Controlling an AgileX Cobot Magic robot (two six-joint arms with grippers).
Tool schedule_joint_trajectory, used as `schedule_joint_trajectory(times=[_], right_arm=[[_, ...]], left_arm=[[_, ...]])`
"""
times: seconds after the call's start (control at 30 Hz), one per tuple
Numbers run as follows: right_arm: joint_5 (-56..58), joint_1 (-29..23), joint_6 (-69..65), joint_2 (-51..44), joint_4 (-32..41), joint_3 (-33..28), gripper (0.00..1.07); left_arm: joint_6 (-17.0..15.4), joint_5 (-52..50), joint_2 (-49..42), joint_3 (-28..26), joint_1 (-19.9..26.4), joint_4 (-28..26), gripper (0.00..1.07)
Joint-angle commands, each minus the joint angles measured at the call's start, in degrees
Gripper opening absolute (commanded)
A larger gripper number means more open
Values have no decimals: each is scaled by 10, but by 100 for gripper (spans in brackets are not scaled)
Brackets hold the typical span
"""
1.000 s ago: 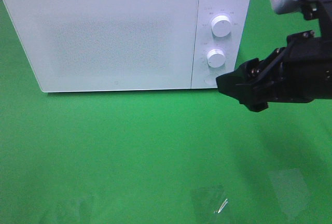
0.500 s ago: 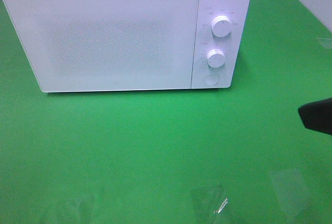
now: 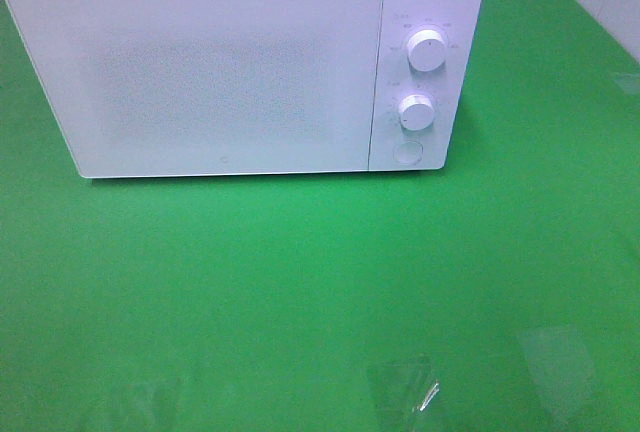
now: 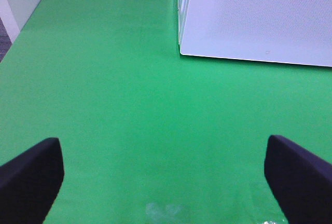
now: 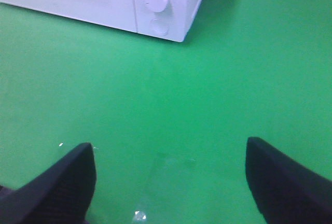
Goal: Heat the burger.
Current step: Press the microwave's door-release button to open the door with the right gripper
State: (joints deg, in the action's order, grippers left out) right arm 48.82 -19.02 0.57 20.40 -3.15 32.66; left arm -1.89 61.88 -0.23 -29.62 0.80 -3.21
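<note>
White all over, the microwave [image 3: 240,62] stands with its door [image 3: 200,72] shut on the green tabletop [image 3: 300,282], and the burger shows in none of the views; the speckled door front hides whatever is inside, so it cannot be told whether the burger sits behind it, though that seems the likeliest place. If it does, loading is done and the step in hand is the heating itself. The next move would then call for a reach forward to the control panel, with a pinch on the upper dial [image 3: 427,51] or the lower dial [image 3: 416,111], or a press on the round button [image 3: 406,153] below them; the dial marks are too small to read for a setting. Neither arm appears in the high view. The left hand [image 4: 165,176] hangs well above bare tabletop, fingers wide apart and holding nothing, with the microwave's door side ahead of it and off to one side. The right hand [image 5: 171,181] is likewise spread and empty, pitched down toward the tabletop, with the lower dial and button well ahead of it and a patch of clear film [image 5: 155,187] on the tabletop beneath its fingers.
</note>
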Motion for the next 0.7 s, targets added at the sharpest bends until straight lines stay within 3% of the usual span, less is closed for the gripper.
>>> schedule_joint_trajectory(times=[0.03,0.23,0.7], right_arm=[[3,32,-6,-31,-1,-14,76],[22,112,-6,-119,-1,-30,76],[62,163,-6,-222,-7,-45,76]], left_arm=[[2,-8,-10,-1,1,-1,100],[2,-8,-10,-1,1,-1,100],[2,-8,-10,-1,1,-1,100]])
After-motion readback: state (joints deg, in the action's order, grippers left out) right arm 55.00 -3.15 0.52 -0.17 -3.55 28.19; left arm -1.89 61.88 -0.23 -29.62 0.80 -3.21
